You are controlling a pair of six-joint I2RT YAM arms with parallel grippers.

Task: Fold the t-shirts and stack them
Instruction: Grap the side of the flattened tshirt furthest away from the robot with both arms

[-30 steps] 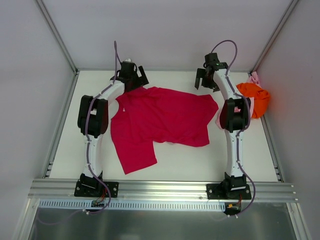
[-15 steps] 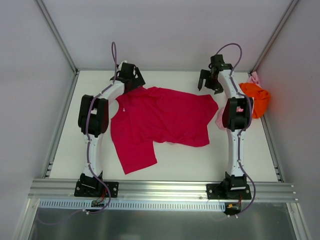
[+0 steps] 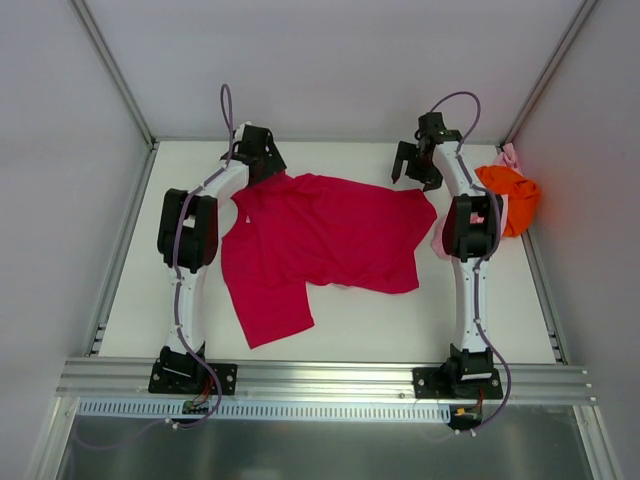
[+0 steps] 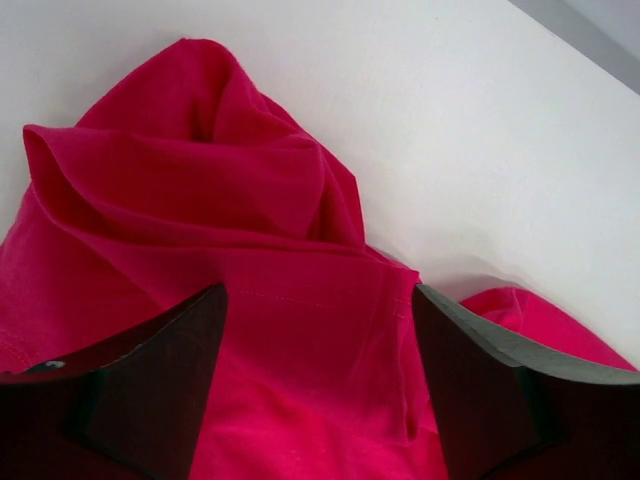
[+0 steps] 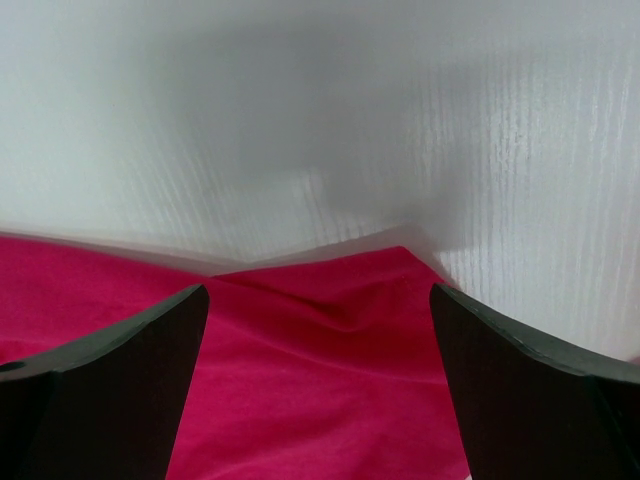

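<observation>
The crimson t-shirt (image 3: 325, 238) lies spread out and partly creased in the middle of the white table. My left gripper (image 3: 262, 165) is at its far left corner. In the left wrist view it is open (image 4: 315, 335), with bunched crimson cloth (image 4: 230, 200) between and ahead of the fingers (image 4: 150, 385). My right gripper (image 3: 414, 172) is at the far right corner. It is open (image 5: 318, 310), and the shirt's corner (image 5: 330, 330) lies between its fingers (image 5: 530, 390). The orange t-shirt (image 3: 510, 195) is bunched at the right edge. A pale pink t-shirt (image 3: 512, 154) peeks out behind it.
The white table (image 3: 380, 320) is closed in by grey walls and metal frame posts on three sides. An aluminium rail (image 3: 320, 378) with both arm bases runs along the near edge. A bit of pale pink cloth (image 3: 440, 240) shows beside the right arm.
The right wrist has shifted slightly right and turned over the shirt's far right corner. The left wrist has turned a little. The shirt has not moved.
</observation>
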